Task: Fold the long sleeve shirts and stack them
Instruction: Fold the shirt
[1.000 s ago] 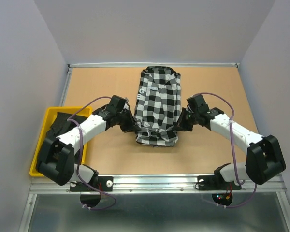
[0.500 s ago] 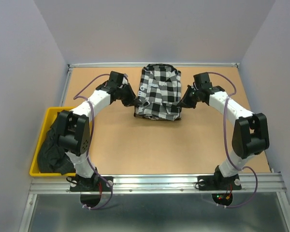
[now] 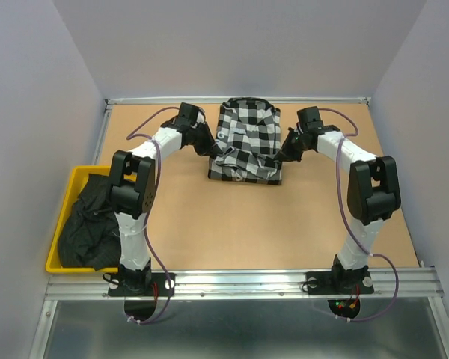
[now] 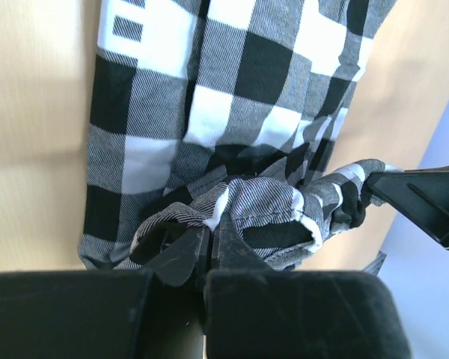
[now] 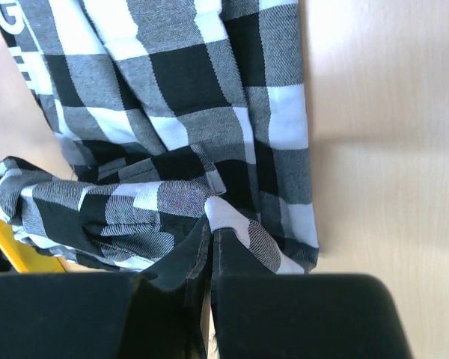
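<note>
Left end effector (image 3: 211, 149) is clenched on a bunched fold of the checked shirt (image 3: 247, 138), at its left near edge. Right end effector (image 3: 283, 155) is clenched on the same shirt, at its right near edge.

Counts:
- Arms: two.
- End effectors: two, both gripping cloth.
- Shirts: two. One is black-and-white check, one is plain black.
- Yellow bin (image 3: 54, 254): one.

Checked shirt lies on the desk (image 3: 209, 217) toward the far side, centred between the arms. Its near part is doubled over onto the rest. Black shirt (image 3: 86, 228) sits crumpled in the bin at the desk's left near edge, well apart from the checked one.

Only the top view shows the black shirt and both arms reaching in from either side.

Left wrist view shows the left end effector (image 4: 213, 239) with its tips pinched together on a gathered roll of checked shirt (image 4: 232, 112). A black part of the other arm shows at the right edge of that view.

Right wrist view shows the right end effector (image 5: 209, 232) nipping a folded corner of the checked shirt (image 5: 172, 97). White lettering on a black band is in the top left corner, too cut off to read. A small yellow sliver shows low left.

Neither wrist view shows the black shirt.
</note>
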Robot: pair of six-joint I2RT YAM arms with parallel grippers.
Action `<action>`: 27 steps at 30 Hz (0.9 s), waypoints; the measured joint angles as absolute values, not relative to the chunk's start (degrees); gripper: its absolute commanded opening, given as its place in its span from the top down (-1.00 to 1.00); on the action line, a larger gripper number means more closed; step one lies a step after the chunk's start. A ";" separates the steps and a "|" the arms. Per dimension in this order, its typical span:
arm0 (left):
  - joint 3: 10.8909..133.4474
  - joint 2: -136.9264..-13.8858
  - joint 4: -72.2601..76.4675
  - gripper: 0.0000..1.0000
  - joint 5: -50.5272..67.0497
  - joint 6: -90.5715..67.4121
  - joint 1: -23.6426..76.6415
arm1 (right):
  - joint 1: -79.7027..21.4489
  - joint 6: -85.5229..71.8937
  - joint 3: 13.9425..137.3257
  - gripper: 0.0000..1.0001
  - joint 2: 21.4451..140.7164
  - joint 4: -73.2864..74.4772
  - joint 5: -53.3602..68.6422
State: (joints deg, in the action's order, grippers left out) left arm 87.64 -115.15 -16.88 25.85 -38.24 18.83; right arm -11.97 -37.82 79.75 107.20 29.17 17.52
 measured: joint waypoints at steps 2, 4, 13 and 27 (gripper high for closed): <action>88.75 -116.16 -16.51 0.96 25.26 -37.78 18.76 | -11.68 -37.56 80.79 0.98 108.51 29.10 17.52; 89.45 -117.03 -15.66 0.95 24.86 -37.34 18.63 | -11.57 -37.21 81.87 0.99 109.95 29.08 17.52; 91.24 -121.01 -11.31 0.90 24.58 -35.18 18.50 | -11.20 -35.59 85.73 0.97 114.80 28.60 16.95; 95.53 -124.97 -3.99 0.72 23.83 -30.87 18.50 | -10.61 -34.20 90.67 0.82 118.04 27.83 14.39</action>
State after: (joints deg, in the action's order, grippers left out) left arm 95.53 -124.97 -3.99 23.83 -30.87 18.50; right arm -10.61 -34.20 90.67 118.04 27.83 14.39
